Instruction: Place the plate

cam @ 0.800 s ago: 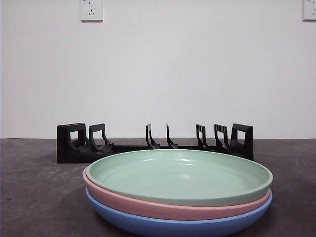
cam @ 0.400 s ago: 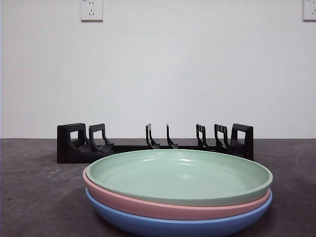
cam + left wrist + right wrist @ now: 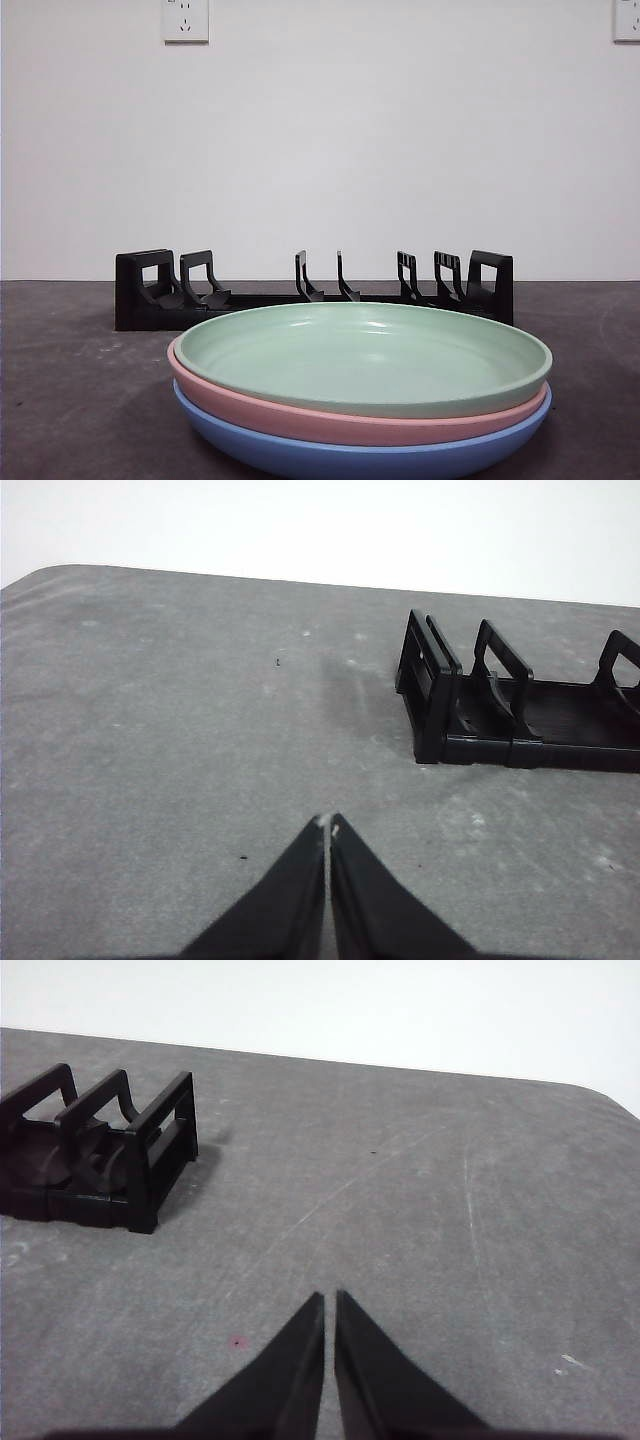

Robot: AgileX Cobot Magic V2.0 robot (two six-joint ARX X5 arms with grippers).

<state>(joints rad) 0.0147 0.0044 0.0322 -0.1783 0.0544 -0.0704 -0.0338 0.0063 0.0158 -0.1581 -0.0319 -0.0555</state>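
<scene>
the green plate [image 3: 362, 357] lies on top of a pink plate [image 3: 300, 418] and a blue plate [image 3: 330, 458], stacked on the grey table [image 3: 70, 400] just in front of the empty black rack [image 3: 314, 292]. both the left gripper [image 3: 328, 828] and the right gripper [image 3: 329, 1300] hover over bare table off the rack's ends, jaws pressed together and holding nothing. the plate looks stiff, light and smooth, probably slippery, so its thin raised rim seems the place to pinch.

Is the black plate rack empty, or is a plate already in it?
Empty. The black slotted plastic plate rack holds nothing; the green plate lies atop the stack before it.
</scene>
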